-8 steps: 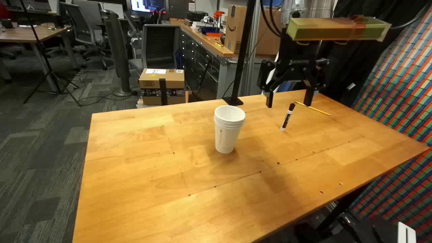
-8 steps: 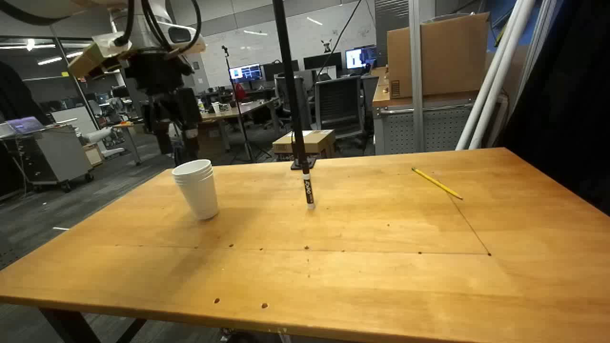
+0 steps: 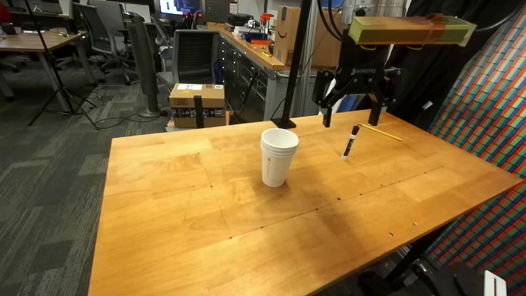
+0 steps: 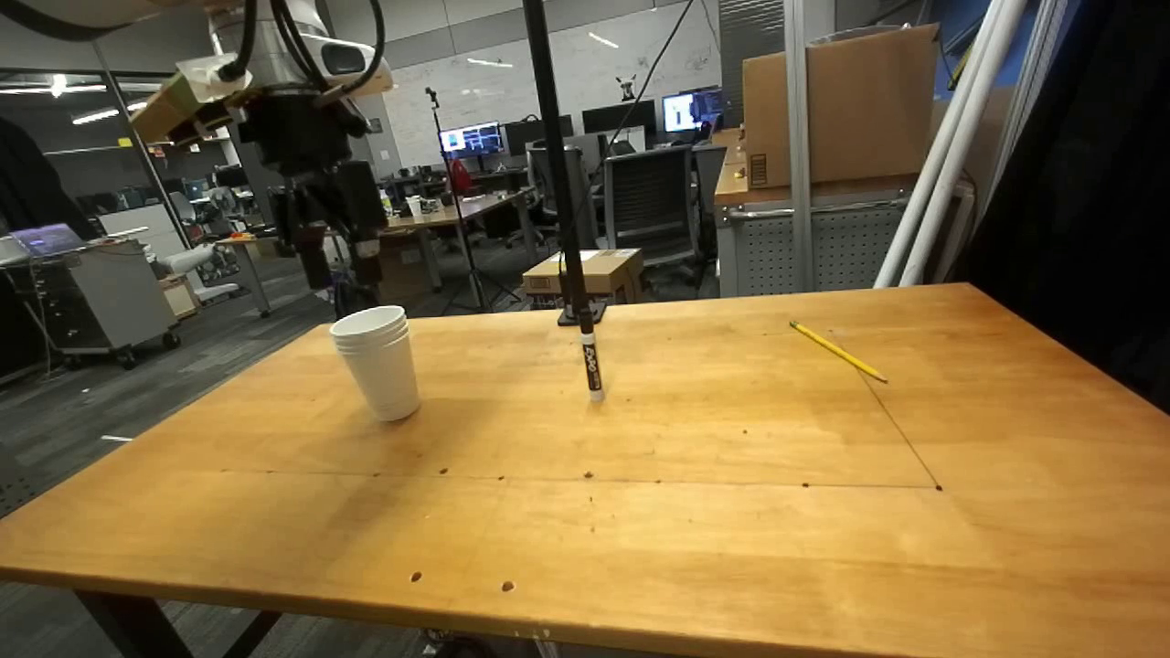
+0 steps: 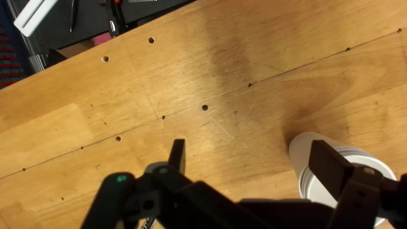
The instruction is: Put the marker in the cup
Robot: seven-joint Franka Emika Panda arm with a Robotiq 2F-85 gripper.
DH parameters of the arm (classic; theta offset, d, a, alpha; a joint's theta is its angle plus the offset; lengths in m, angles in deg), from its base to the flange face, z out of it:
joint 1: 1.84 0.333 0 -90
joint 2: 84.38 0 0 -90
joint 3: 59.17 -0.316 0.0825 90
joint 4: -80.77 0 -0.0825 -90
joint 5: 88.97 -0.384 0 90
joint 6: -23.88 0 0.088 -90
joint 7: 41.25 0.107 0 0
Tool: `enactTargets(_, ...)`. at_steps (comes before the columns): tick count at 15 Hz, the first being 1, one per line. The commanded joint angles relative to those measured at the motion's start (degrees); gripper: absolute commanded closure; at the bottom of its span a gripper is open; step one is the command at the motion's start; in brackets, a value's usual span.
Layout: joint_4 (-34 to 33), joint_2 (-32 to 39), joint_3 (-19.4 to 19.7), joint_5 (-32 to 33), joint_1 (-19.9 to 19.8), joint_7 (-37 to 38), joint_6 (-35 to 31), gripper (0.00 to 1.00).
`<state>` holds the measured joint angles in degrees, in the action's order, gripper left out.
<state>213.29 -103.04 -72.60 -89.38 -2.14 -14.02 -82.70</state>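
The marker has a black-and-white barrel and dark cap. It stands on its white end on the table in both exterior views; in an exterior view its dark cap blends with a black pole behind. Only a bit of the marker shows at the lower edge of the wrist view. The white cup, nested with others in a stack, stands upright on the table, also in an exterior view and the wrist view. My gripper is open and empty above the table; in the wrist view one finger overlaps the cup.
A yellow pencil lies on the wooden table beyond the marker. A black pole stands on a base at the table's back edge. Cardboard boxes stand on the floor behind the table.
My gripper has risen slightly and stayed open. The marker, cup and pencil have not moved.
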Motion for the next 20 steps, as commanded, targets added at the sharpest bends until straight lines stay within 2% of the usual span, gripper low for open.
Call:
enactTargets(1,-0.08,0.12,1.19,0.38,1.29,0.32,0.09,0.00)
enactTargets(8,-0.08,0.12,1.19,0.38,1.29,0.32,0.09,0.00)
enactTargets(13,-0.11,1.71,1.77,3.55,0.79,-1.26,-1.18,0.00)
enactTargets(20,-0.46,3.82,7.83,6.87,-1.24,-5.66,-10.72,0.00)
